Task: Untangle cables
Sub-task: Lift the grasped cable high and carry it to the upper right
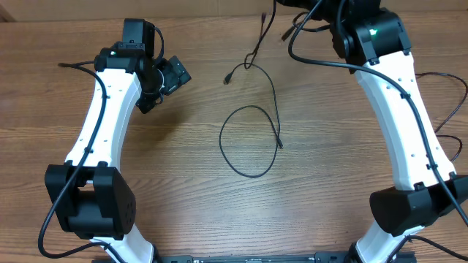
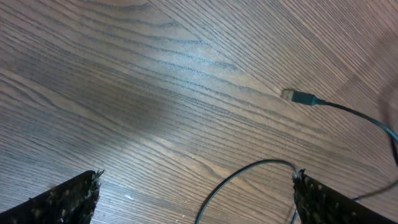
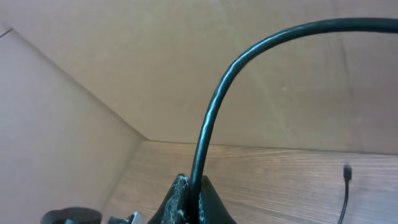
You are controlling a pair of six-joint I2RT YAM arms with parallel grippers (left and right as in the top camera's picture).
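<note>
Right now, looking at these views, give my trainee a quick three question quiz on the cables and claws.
1. True or false: the left claw is shut.
2. Which claw grips a cable? A left, B right, C neither.
3. Fill in: the loose cable on the table lies in a ____.
Key: 1 false, it is open. 2 B, the right claw. 3 loop.

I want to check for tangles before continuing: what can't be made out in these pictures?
- Overhead: the top edge cuts off where the cables rise to the right gripper.
- Right wrist: the pinched cable leaves the right edge; its end is unseen.
- Left wrist: the cord by the right edge is blurred; crossings unclear.
</note>
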